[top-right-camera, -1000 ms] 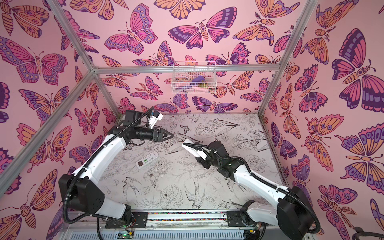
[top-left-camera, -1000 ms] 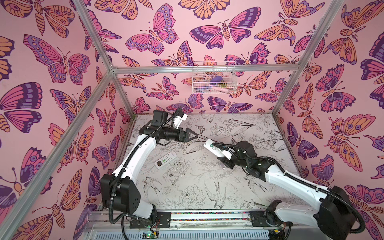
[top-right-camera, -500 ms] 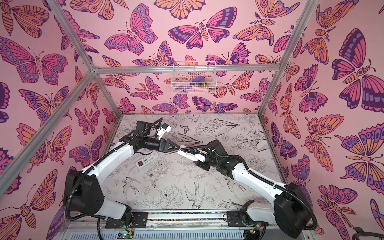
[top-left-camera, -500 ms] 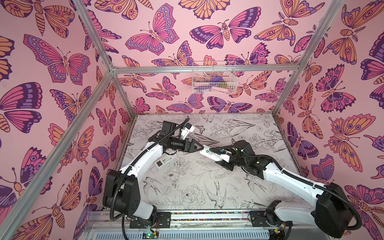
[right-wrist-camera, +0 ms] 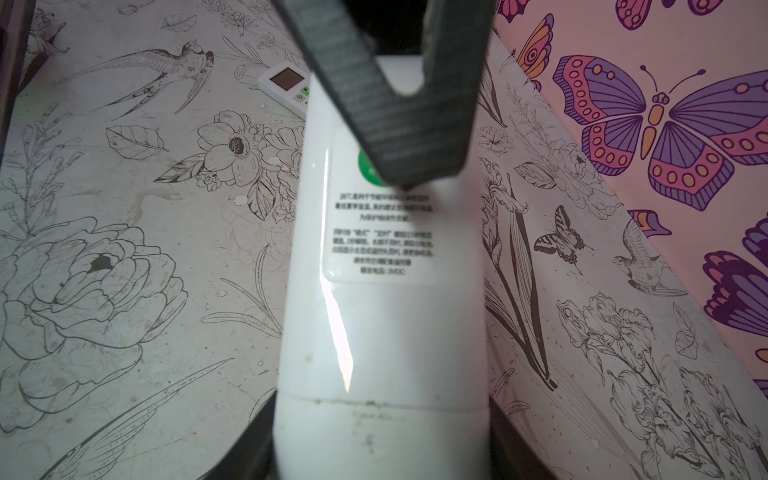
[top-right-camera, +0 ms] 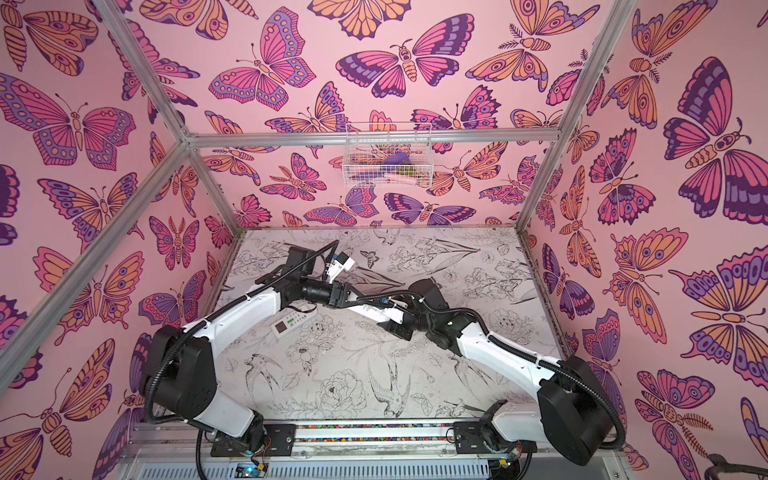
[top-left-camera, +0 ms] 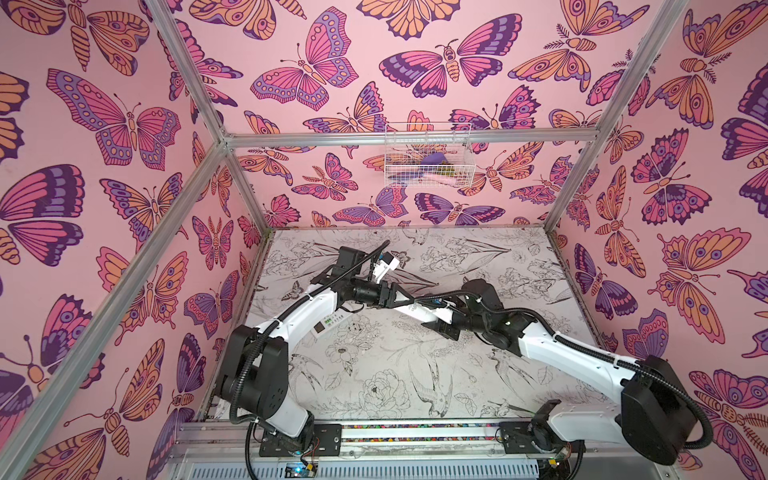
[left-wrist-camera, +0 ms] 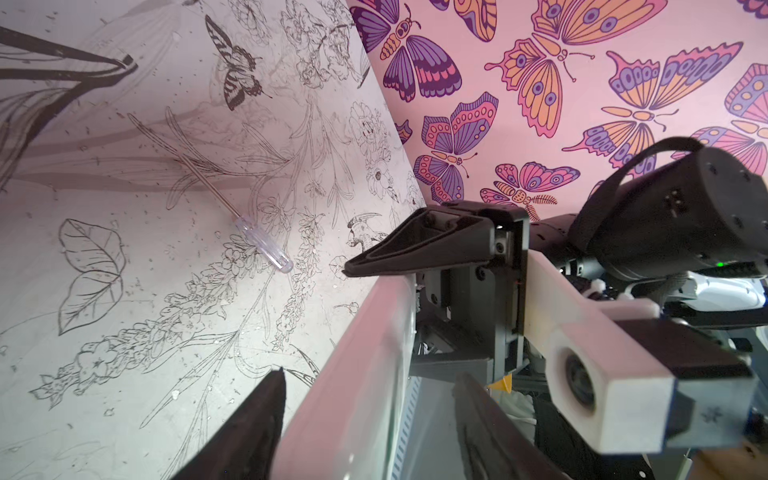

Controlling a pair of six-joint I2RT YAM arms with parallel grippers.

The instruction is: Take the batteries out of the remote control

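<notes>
Remote control [right-wrist-camera: 382,311] is clamped at one end by the right gripper [top-left-camera: 438,316] above the middle of the table [top-left-camera: 374,374]. The left gripper [left-wrist-camera: 370,376] straddles its free end, jaws part-open, with a gap on one side. A second remote [top-left-camera: 328,323] lies near the table's left edge, and a clear-handled screwdriver [left-wrist-camera: 257,245] lies apart. The back-wall wire basket [top-left-camera: 428,129] holds a purple item [top-left-camera: 434,159] among others.

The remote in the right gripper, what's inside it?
The remote shows only its closed white back and printed label. Nothing is open, so any batteries inside are hidden. A finger of the left gripper hides the label's top.
</notes>
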